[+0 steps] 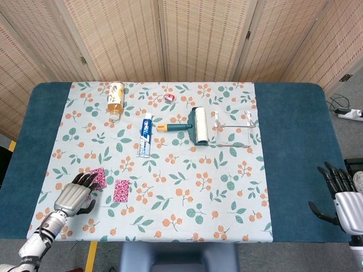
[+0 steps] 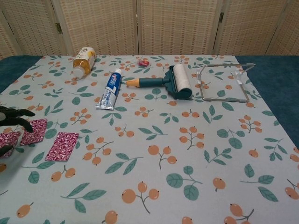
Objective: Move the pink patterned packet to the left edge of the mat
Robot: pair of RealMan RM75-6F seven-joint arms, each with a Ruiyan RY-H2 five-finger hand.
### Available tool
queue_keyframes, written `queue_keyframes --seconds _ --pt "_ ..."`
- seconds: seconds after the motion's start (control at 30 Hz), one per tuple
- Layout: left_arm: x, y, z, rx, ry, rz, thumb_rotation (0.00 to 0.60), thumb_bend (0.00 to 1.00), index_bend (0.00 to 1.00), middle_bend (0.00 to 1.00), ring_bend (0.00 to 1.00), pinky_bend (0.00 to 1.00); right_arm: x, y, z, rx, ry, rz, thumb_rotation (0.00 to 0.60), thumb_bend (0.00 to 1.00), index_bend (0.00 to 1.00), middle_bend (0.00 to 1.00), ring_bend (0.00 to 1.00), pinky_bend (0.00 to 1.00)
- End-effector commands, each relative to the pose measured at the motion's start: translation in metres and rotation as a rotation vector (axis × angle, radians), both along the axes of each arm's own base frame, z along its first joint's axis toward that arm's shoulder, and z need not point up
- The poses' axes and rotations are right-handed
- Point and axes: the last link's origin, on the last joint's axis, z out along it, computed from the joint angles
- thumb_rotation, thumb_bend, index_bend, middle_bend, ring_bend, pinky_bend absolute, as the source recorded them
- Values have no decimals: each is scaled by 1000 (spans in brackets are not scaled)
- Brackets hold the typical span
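Hovering low in the lower left of the head view, left hand (image 1: 74, 195) stretched out with dark fingertips (image 1: 88, 179) lying over the near side of the pink patterned packet (image 1: 98, 178). Flat on the floral mat (image 1: 170, 226), that packet, just beside a second pink packet (image 1: 121, 191) to its right. Close to the mat's left side, yes, but not at the edge: a strip of leaf-and-berry print showing between packet and the blue worktop (image 1: 295, 141). Job judged partly done at best, with the final slide or carry leftward yet to come. Grasp impossible to call: fingers spread in both views, no clear pinch, contact with the packet not readable either. Right hand (image 1: 343, 198) parked at the lower right corner, off the mat, fingers apart and holding nothing, out of this play entirely. Now the difference between cameras: from above, the whole layout, both hands and the gap to the mat's edge; from the chest, only fingers poking in at the far left border, plus a further pink patch (image 2: 8, 138) tucked beneath them, whether part of the same packet or another one not clear. No right hand at all in the chest view, and no left edge of the mat near the packets.
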Motion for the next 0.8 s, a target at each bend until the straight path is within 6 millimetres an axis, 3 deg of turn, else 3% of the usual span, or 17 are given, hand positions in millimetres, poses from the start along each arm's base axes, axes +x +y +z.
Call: queue_keyframes --seconds 0.03,0.37,0.8 --pt "14 7 -9 -20 -5 -26 412 412 168 0 0 0 -1 0 0 -1 -1 -2 535 337 0 4 0 0" --pt "34 21 -38 -74 23 -8 410 367 86 0 0 0 -5 0 0 -1 -6 -6 534 336 0 4 0 0" --pt "44 25 -56 -92 37 22 414 366 83 0 0 0 -6 -1 1 -1 -7 -7 535 337 0 5 0 0"
